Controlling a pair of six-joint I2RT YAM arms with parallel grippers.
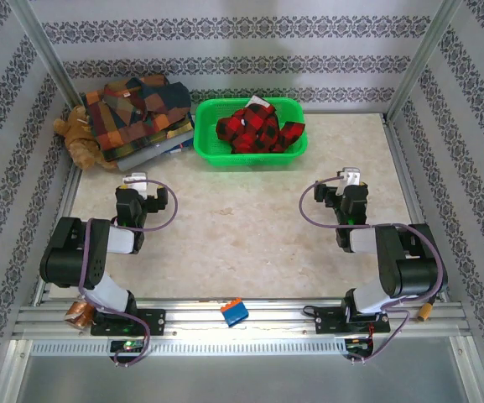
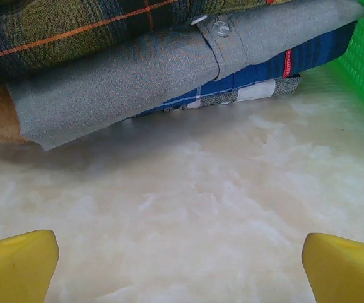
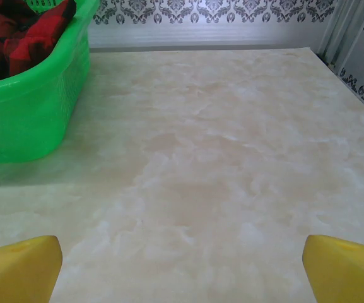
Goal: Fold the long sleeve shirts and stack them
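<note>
Red-and-black shirt (image 1: 254,130) sits in the basket (image 1: 225,159) ahead-left of the right pincer (image 1: 350,178), folded shirts (image 1: 137,109) before the left pincer (image 1: 137,180); both spread.

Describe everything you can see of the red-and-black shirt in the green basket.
The red-and-black shirt looks like soft check flannel. It is crumpled and unfolded, heaped in the green basket at the far middle of the table. It fills most of the basket and rises above the rim. A small white patch, perhaps a label, shows at its far top edge. As far as can be seen, it touches only the basket; the folded stack of plaid shirts lies apart, to the left.
</note>
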